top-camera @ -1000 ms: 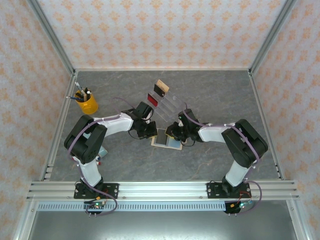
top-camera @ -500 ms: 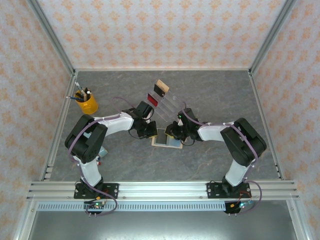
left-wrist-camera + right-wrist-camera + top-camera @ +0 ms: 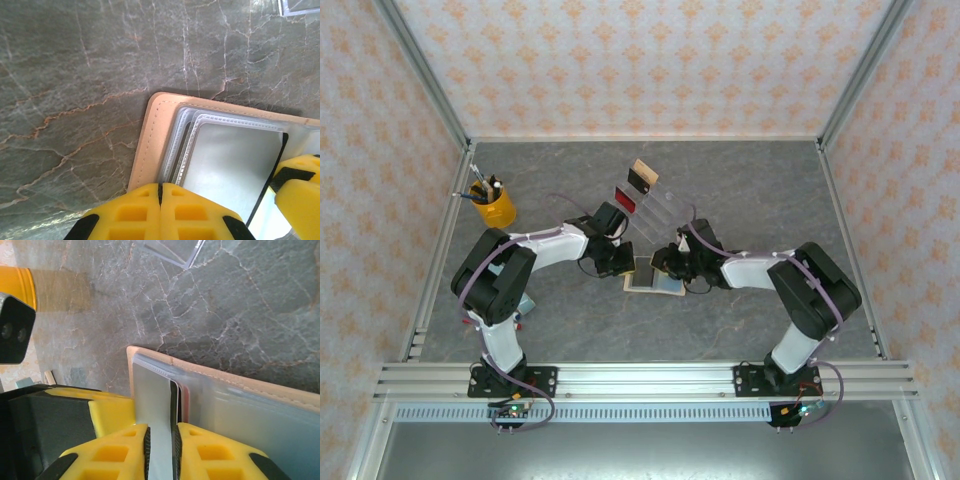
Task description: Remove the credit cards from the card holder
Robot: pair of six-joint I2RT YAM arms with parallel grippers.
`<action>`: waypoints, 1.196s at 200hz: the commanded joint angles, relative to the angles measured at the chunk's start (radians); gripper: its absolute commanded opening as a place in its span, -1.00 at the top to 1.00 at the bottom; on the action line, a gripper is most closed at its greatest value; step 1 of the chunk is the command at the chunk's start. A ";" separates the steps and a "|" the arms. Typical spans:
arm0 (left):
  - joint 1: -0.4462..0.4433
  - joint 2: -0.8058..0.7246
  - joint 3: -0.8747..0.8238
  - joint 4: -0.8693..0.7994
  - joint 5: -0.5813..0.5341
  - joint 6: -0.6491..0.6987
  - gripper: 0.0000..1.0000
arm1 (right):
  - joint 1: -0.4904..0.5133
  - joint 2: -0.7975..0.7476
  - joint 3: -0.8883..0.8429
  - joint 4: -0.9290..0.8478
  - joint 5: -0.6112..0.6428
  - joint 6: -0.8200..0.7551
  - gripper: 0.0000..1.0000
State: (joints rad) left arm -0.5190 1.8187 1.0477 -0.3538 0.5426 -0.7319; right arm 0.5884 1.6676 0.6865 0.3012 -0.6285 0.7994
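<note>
The tan card holder (image 3: pixel 652 280) lies open on the table between both grippers. In the left wrist view its stitched rim (image 3: pixel 150 140) and clear sleeves (image 3: pixel 225 160) show, and my left gripper (image 3: pixel 161 192) is shut with its tips at the holder's near edge. My right gripper (image 3: pixel 161 452) is partly open around a dark credit card (image 3: pixel 173 405) that stands on edge in a clear sleeve of the card holder (image 3: pixel 240 382). A red card (image 3: pixel 625 202) and a tan card with a black band (image 3: pixel 640 176) stand in the clear stand (image 3: pixel 665 208).
A yellow cup with pens (image 3: pixel 492 207) stands at the back left and shows in the right wrist view (image 3: pixel 17 285). The clear stand sits just behind the holder. Aluminium frame rails (image 3: pixel 620 380) border the grey marble table.
The right arm has shifted slightly to the right while its gripper stays at the holder. The left gripper has stayed in place.
</note>
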 commanded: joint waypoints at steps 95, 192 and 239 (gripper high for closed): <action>-0.011 -0.081 0.023 -0.060 -0.068 0.042 0.80 | 0.013 0.054 0.028 -0.073 0.022 -0.035 0.59; -0.011 -0.003 0.002 0.013 0.006 0.019 0.82 | 0.013 0.063 0.031 -0.063 0.010 -0.042 0.64; -0.011 0.034 -0.015 0.033 0.028 0.000 0.90 | 0.013 0.065 0.012 0.009 -0.028 -0.034 0.66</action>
State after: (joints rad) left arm -0.5217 1.8179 1.0576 -0.3386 0.5533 -0.7170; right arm 0.5941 1.7107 0.7013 0.2558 -0.6262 0.7803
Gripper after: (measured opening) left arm 0.065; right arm 0.172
